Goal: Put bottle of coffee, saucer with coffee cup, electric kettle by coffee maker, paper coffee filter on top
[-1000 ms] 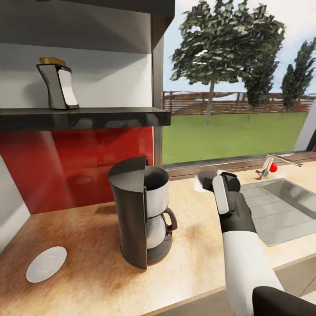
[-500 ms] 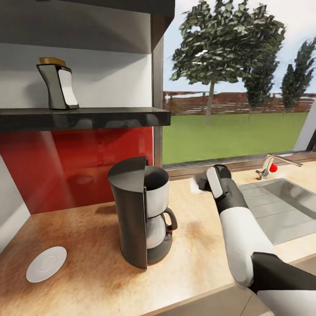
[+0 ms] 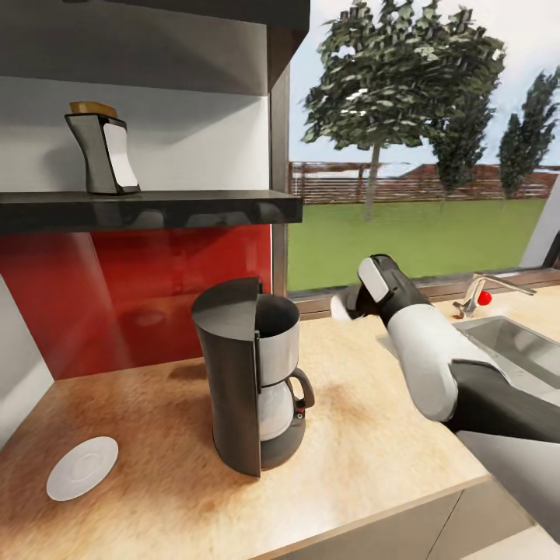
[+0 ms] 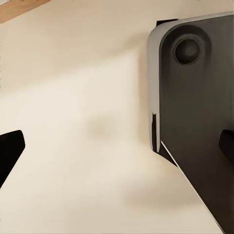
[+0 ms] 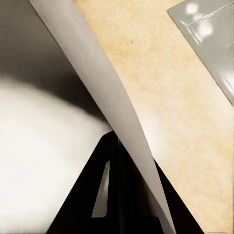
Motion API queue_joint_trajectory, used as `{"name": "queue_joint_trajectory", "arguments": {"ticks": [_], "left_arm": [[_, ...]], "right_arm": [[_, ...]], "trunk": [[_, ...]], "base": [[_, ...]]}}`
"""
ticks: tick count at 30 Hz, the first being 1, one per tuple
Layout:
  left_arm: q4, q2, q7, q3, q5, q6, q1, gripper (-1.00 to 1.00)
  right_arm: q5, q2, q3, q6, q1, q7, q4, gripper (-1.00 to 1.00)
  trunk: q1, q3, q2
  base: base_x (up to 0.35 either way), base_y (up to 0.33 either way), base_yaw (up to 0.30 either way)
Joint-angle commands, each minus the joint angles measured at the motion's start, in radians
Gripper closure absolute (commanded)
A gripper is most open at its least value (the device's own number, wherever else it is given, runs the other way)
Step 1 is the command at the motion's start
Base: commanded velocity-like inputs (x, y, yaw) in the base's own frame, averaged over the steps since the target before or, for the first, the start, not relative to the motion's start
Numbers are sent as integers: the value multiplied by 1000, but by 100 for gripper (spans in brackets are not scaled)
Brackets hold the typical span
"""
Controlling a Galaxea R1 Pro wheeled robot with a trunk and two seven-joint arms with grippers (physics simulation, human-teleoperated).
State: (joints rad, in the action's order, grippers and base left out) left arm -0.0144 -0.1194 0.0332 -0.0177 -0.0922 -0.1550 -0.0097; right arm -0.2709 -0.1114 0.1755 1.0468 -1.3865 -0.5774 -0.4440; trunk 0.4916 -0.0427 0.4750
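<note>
Coffee maker (image 3: 253,373): standing upright at centre frame on the wooden countertop (image 3: 365,451), its top open.

Paper coffee filter (image 3: 340,307): white, showing right of centre in the head view, raised above the countertop beside the coffee maker's upper right. In the right wrist view the filter (image 5: 105,102) is running as a thin white sheet between the dark fingers.

Right gripper (image 3: 351,302): jaws pressing together on the paper coffee filter, arm reaching in from the lower right of the frame.

Left gripper (image 4: 117,146): fingers sitting wide apart at the picture's two edges, holding nothing, over a pale surface.

Saucer (image 3: 82,467): white, lying at lower left on the countertop, well apart from the coffee maker.

Bottle of coffee (image 3: 105,148): standing at upper left on the dark shelf (image 3: 155,208).

Sink (image 3: 513,346): sitting at the right edge.
</note>
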Motion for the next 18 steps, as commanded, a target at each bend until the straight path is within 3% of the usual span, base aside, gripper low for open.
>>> {"name": "queue_joint_trajectory", "arguments": {"ticks": [1, 12, 18], "left_arm": [[-1, 0, 4, -2, -10, -5, -1, -100], [-1, -2, 3, 5, -11, -3, -1, -100], [-1, -2, 4, 5, -11, -2, -1, -100]], "right_arm": [[-12, -1, 4, 0, -17, -13, 18, 100], [-17, -1, 7, 0, -163, -13, 174, 100], [-16, -1, 7, 0, -214, -13, 198, 100]], "trunk": [[1, -2, 2], [1, -2, 2], [1, -2, 2]], "base": [[0, 0, 0], [-4, 0, 0], [-257, 0, 0]]}}
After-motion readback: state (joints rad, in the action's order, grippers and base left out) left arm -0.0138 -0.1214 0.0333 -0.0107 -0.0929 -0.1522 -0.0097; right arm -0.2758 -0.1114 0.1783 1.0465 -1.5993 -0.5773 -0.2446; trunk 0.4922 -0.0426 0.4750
